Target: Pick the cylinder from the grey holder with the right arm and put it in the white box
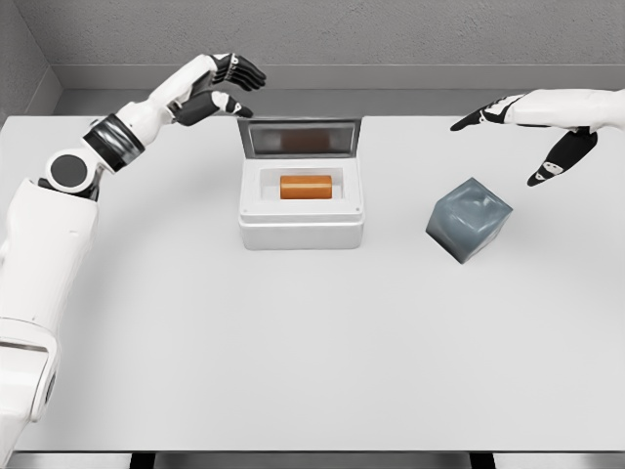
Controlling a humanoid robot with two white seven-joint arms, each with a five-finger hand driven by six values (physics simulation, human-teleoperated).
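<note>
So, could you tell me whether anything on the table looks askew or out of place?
The grey holder is tipped onto an edge, not flat on the table, and looks empty. The orange cylinder lies in the white box, lid up. Both hands, left and right, are open and hold nothing.

Text on white box (303, 231): none can be read.
Text on orange cylinder (307, 187): none can be read.
Text on grey holder (469, 220): none can be read.
Markings on table (293, 352): none are seen.
Labels on the arms: none can be made out.
</note>
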